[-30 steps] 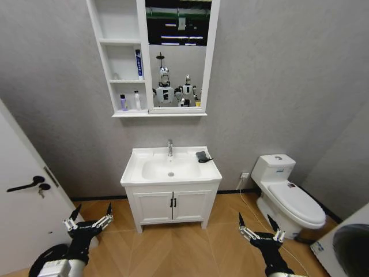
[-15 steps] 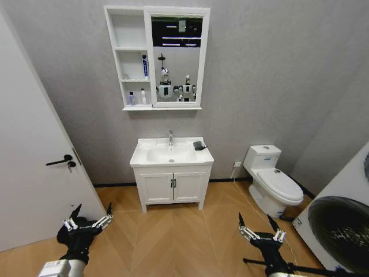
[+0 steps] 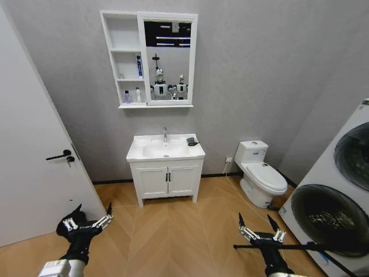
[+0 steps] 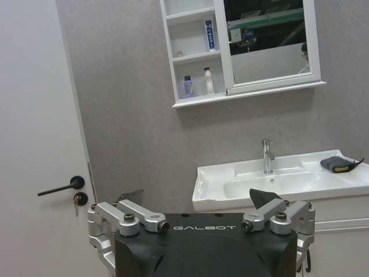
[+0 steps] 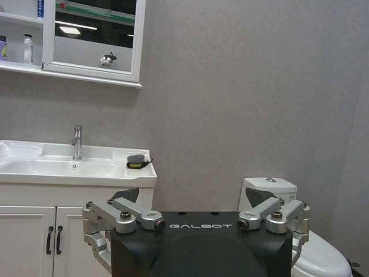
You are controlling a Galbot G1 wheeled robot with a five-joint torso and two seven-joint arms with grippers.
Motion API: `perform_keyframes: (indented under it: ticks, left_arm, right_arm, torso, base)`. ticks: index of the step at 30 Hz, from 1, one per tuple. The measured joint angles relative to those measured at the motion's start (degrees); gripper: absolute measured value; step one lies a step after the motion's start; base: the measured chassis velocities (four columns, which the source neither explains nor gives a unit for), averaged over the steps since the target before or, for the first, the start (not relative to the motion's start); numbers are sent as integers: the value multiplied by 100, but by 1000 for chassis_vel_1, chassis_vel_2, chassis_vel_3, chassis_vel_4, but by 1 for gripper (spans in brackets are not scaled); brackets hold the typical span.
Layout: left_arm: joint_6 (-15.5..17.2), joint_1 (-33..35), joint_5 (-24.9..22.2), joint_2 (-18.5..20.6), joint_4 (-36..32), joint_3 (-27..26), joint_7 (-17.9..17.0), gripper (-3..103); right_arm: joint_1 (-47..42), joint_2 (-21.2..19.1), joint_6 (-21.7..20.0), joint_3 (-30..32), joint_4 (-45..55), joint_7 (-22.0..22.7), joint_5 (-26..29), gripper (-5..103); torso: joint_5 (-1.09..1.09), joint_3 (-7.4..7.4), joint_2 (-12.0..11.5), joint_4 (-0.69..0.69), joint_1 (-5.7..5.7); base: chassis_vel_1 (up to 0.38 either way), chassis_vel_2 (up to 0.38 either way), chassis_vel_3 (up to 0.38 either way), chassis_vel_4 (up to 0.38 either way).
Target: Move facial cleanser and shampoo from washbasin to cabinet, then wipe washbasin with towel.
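I see the white rectangular ceramic washbasin (image 3: pixel 166 151) well ahead, the small dark grey folded towel (image 3: pixel 191 141) on its rim beside the chrome tap (image 3: pixel 165 134). Two small bottles (image 3: pixel 132 96) stand in the white wall-hung shelf cabinet (image 3: pixel 123 57), so wiping looks left. My left gripper (image 3: pixel 87 221) and right gripper (image 3: pixel 259 232) hang low, jaws spread, empty. Risk, I judge: from this far, a misjudged approach could clip the white toilet (image 3: pixel 262 176) or washing machine (image 3: pixel 334 213). "GALBOT" reads on both wrists.
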Motion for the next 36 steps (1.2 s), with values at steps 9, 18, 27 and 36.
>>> perform_keyframes:
  ticks: [9, 18, 27, 36]
  left_arm:
    - [0, 1, 0, 0, 0, 0, -1, 100]
    - [0, 1, 0, 0, 0, 0, -1, 100]
    - [0, 1, 0, 0, 0, 0, -1, 100]
    - [0, 1, 0, 0, 0, 0, -1, 100]
  right_arm:
    - [-2, 0, 0, 0, 0, 0, 0, 100]
    - [-2, 0, 0, 0, 0, 0, 0, 100]
    - [-2, 0, 0, 0, 0, 0, 0, 100]
    - [-2, 0, 0, 0, 0, 0, 0, 100]
  torso:
    - [1, -3, 3, 0, -9]
    - [1, -2, 2, 0, -8]
    - [1, -2, 2, 0, -8]
    - [1, -2, 3, -1, -8]
  base:
    - [25, -10, -27, 13]
    - [0, 0, 0, 0]
    - [0, 0, 0, 0]
    - [0, 0, 0, 0]
